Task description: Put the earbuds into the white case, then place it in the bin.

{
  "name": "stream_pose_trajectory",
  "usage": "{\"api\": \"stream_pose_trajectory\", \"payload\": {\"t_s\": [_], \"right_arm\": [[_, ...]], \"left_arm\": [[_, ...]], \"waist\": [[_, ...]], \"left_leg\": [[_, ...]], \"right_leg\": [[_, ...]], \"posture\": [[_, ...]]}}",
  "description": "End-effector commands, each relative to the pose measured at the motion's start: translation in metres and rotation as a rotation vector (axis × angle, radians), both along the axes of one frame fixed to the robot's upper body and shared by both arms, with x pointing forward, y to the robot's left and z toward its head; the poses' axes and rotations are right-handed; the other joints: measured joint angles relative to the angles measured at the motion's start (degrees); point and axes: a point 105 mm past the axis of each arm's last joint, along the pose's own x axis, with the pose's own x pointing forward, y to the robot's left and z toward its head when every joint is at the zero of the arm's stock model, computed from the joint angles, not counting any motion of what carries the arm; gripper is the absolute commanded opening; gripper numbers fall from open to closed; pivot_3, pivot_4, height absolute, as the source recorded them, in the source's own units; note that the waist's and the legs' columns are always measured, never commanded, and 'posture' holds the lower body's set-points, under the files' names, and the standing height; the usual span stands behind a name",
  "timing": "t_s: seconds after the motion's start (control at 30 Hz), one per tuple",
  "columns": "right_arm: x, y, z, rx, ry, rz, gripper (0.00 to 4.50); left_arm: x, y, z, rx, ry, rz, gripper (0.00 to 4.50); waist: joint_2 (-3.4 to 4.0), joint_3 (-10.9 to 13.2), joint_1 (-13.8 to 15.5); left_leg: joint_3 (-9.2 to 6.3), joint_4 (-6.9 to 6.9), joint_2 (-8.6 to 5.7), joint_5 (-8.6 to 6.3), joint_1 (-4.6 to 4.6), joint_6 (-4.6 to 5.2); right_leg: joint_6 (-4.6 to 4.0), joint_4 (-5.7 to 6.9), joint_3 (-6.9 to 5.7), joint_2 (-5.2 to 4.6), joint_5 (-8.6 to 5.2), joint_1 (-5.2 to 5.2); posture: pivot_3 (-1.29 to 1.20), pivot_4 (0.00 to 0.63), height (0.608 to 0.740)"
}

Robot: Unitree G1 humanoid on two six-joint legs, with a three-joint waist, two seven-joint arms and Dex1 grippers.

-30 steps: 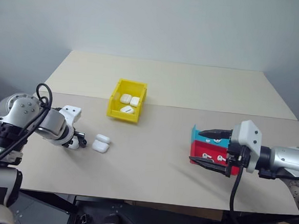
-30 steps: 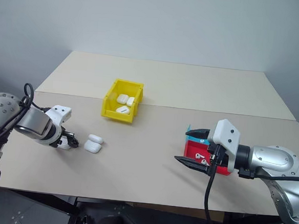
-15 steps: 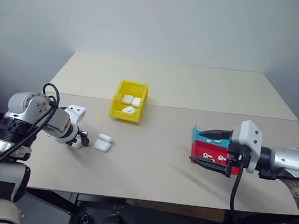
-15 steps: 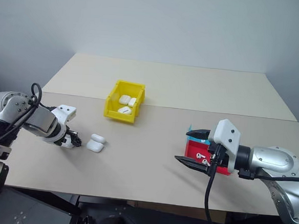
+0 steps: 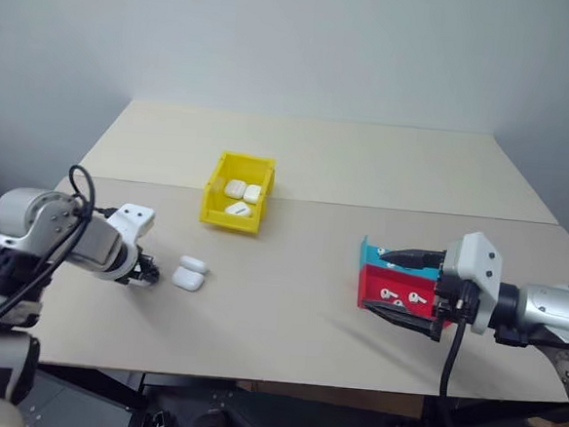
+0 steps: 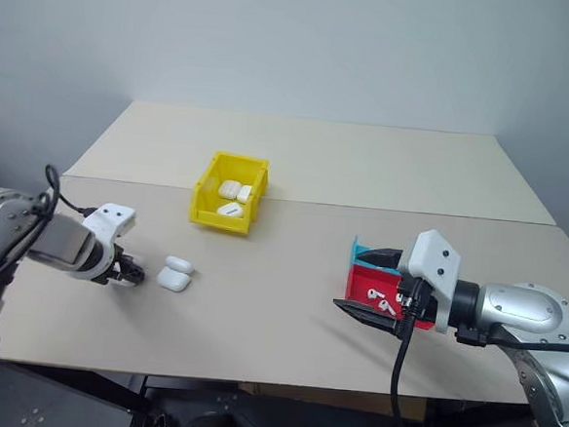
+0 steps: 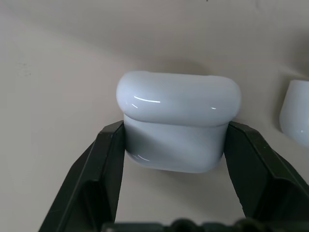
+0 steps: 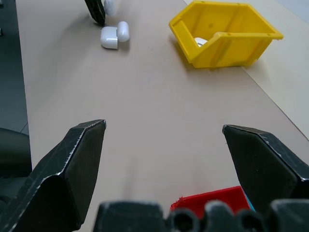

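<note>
My left gripper (image 7: 175,128) is shut on a glossy white case (image 7: 178,96), holding it by its lower half just above the table. In the left eye view that gripper (image 5: 145,273) sits at the table's left, close to one more white case (image 5: 190,272) lying with its lid open. The yellow bin (image 5: 227,222) stands behind them with three cases inside. My right gripper (image 5: 378,279) is open at the right, over a red and teal tray (image 5: 425,303) that holds tiny white earbuds (image 5: 388,294).
The beige table (image 5: 288,302) has a seam running across its middle, and its front edge is near both arms. A black cable loops off each forearm.
The left gripper has shut on the white case beside the loose open one. The camera view has shifted a little. The right arm has stayed in place.
</note>
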Motion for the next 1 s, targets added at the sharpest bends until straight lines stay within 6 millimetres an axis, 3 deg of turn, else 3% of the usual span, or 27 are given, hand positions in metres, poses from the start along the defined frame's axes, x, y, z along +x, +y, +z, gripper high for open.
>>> {"api": "stream_pose_trajectory", "payload": {"t_s": [0.03, 0.23, 0.43, 0.67, 0.9, 1.0], "right_arm": [[-0.005, 0.002, 0.01, 0.002, -0.047, 0.013, 4.5], [-0.004, 0.006, 0.006, 0.012, -0.025, 0.032, 4.5], [0.005, 0.008, 0.007, 0.024, -0.005, 0.072, 4.5], [0.021, 0.007, 0.014, 0.066, 0.008, 0.072, 4.5], [0.034, 0.012, 0.016, 0.048, -0.033, 0.08, 4.5], [0.039, 0.009, 0.017, 0.017, -0.05, 0.074, 4.5]], "left_arm": [[-0.009, -0.004, 0.044, -0.041, -0.214, -0.079, 2.78], [-0.024, -0.008, 0.093, -0.145, -0.649, -0.103, 2.78], [-0.039, -0.038, 0.129, -0.338, -0.973, -0.261, 2.78], [-0.049, -0.109, 0.128, -0.445, -1.042, -0.628, 2.78], [-0.045, -0.144, 0.136, -0.53, -1.151, -0.862, 2.78], [-0.039, -0.167, 0.131, -0.533, -1.179, -1.02, 2.78]], "waist": [[-0.13, 0.08, -0.11], [-0.15, 0.09, 0.21], [-0.19, 0.1, 0.53], [-0.2, 0.1, 0.87], [-0.19, 0.09, 0.79], [-0.18, 0.09, 0.84]], "left_leg": [[0.0, -0.04, 0.0, 0.01, -0.02, -0.01], [0.05, -0.09, 0.01, 0.0, -0.01, -0.02], [0.07, -0.06, 0.01, 0.01, 0.01, -0.02], [0.07, -0.05, 0.0, 0.0, 0.01, -0.01], [0.09, -0.06, 0.02, -0.01, -0.01, 0.02], [0.08, -0.03, 0.02, 0.0, -0.01, 0.02]], "right_leg": [[0.0, -0.02, 0.0, 0.0, 0.0, -0.03], [-0.02, -0.18, -0.04, -0.08, 0.01, 0.03], [-0.08, -0.21, -0.06, -0.05, 0.05, 0.08], [-0.08, -0.23, -0.05, -0.02, 0.05, 0.1], [-0.09, -0.25, -0.01, 0.02, 0.06, 0.08], [-0.08, -0.25, -0.04, 0.04, 0.06, 0.09]], "posture": [[0.0, 0.15, 0.74], [0.0, 0.15, 0.74], [0.0, 0.15, 0.74], [0.0, 0.15, 0.74], [0.0, 0.15, 0.74], [0.0, 0.15, 0.74]]}}
